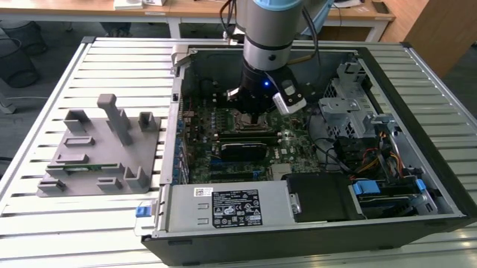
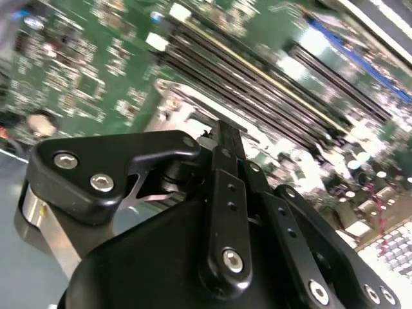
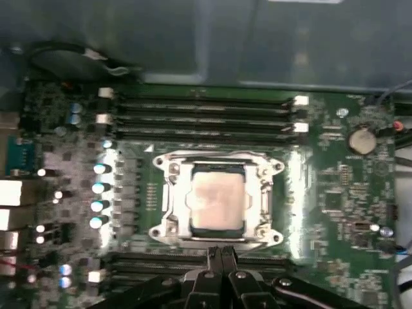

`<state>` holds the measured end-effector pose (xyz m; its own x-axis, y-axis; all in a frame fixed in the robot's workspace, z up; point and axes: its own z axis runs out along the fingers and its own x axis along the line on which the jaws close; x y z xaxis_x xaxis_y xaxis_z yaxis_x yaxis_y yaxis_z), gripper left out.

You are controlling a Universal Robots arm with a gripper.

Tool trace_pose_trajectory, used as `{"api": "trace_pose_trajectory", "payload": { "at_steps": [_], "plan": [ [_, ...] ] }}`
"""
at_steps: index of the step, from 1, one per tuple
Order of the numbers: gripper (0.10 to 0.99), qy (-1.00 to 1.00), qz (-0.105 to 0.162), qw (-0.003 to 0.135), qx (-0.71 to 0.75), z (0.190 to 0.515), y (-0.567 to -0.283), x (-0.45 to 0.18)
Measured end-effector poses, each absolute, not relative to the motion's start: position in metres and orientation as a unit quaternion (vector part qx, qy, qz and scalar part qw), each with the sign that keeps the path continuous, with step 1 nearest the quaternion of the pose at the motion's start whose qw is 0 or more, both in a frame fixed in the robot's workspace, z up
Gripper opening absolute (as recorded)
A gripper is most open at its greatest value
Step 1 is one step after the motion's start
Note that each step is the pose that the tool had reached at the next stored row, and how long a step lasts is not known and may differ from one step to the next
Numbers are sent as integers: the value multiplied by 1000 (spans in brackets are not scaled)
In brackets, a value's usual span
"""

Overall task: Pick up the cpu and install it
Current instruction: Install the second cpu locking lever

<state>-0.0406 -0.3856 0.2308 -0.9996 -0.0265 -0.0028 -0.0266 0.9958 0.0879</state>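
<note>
**CPU already in the socket, my fingers pinched together just beside it**

I am reaching down into the open computer case (image 1: 417, 139), which lies on its side on the slatted table (image 1: 111, 223). On the table at the exterior view's left stands the grey plastic fixture (image 1: 100, 151), well apart from me and with nothing of mine near it.

Inside the case, the green motherboard (image 3: 335, 193) spreads under my wrist. On it sits the socket frame (image 3: 219, 196), flanked on two opposite sides by rows of long black memory slots (image 3: 206, 116).

The cpu (image 3: 217, 198) lies flat inside that frame, pale silvery top up, its edges square with the frame's opening. It looks seated to me, not tilted, though I cannot tell whether the frame is latched down over it.

My gripper (image 3: 222, 254) hangs just off one side of the frame, near the row of slots on that side. The fingertips (image 3: 214, 256) are drawn together with nothing between them: clenched on air, holding no chip. So the cpu is close ahead of my fingertips and below them, apart from me rather than in my grasp.
</note>
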Motion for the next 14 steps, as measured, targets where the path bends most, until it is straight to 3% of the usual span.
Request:
{"api": "trace_pose_trajectory", "payload": {
  "at_steps": [14],
  "plan": [
    [106, 998, 61, 1, -13, 229, -403, -59]
  ]
}}
